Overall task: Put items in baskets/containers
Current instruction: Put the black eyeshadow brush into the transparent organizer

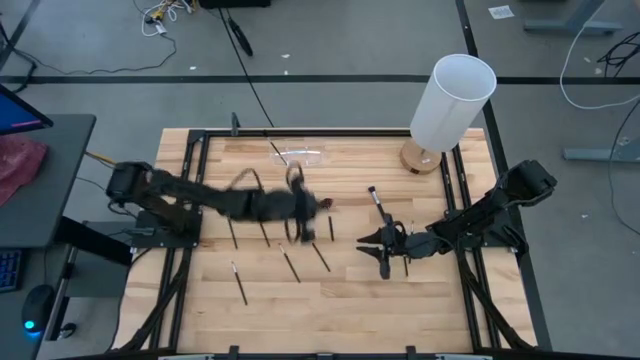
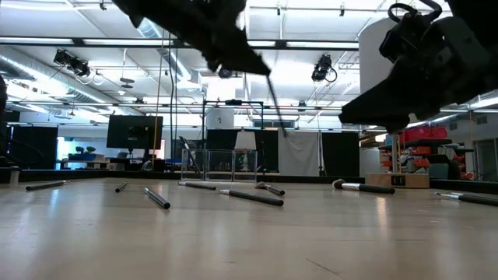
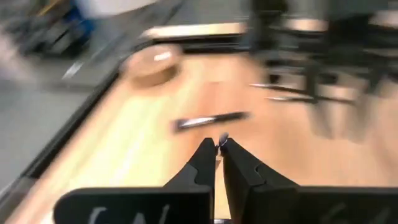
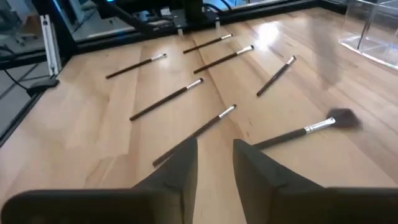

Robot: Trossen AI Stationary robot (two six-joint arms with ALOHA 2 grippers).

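My left gripper [image 1: 300, 207] is over the middle of the table, high above it, and is shut on a thin dark makeup brush [image 2: 268, 97]. My right gripper [image 1: 373, 243] is open and empty, low over the table right of centre; its fingers [image 4: 214, 152] stand apart above bare wood. Several slim dark brushes [image 1: 290, 263] lie flat on the table between the arms; they also show in the right wrist view [image 4: 168, 99]. One longer brush [image 1: 383, 210] lies just beyond the right gripper. The clear organiser box [image 1: 300, 155] stands at the far middle of the table. My left gripper pinches the brush between its two fingertips [image 3: 219, 144]; only a small bit of it shows there. In the low view the handle [image 2: 261, 78] hangs slanting down from the gripper toward the table's right, lifted clear of the table. Which part of the brush it has cannot be told.
A tall white cylinder on a round wooden base [image 1: 450, 100] stands at the far right corner. A dark metal frame [image 1: 190, 180] runs along the table's edges. Bare wood shows along the near edge [image 1: 350, 320].
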